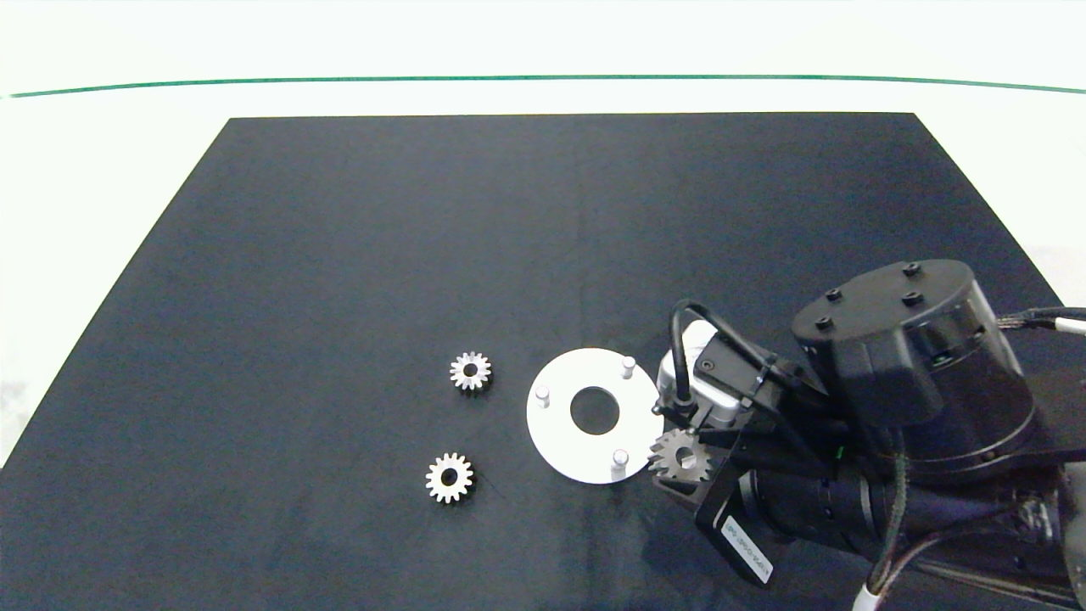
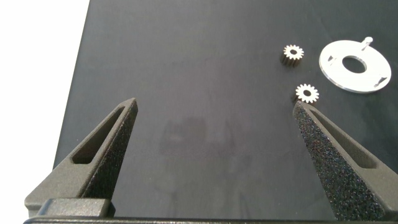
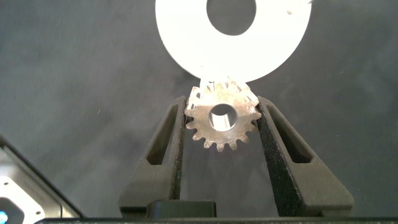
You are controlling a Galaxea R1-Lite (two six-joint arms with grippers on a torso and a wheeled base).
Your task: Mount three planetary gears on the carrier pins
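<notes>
The white disc (image 1: 560, 433) lies flat on the black mat with three carrier pins standing on it: one far (image 1: 628, 367), one left (image 1: 542, 395), one near (image 1: 620, 461). All three pins are bare. Two planetary gears (image 1: 470, 371) (image 1: 449, 477) lie flat on the mat left of the disc. My right gripper (image 3: 222, 106) is shut on the third gear (image 3: 222, 118), holding it flat just off the disc's rim (image 3: 180, 31), close beside the near pin. My left gripper (image 2: 214, 109) hangs open over bare mat, away from both loose gears (image 2: 291, 53) (image 2: 306, 93).
The black mat (image 1: 339, 255) covers most of the white table. My bulky right arm (image 1: 899, 399) fills the mat's near right corner beside the disc. The left arm is outside the head view.
</notes>
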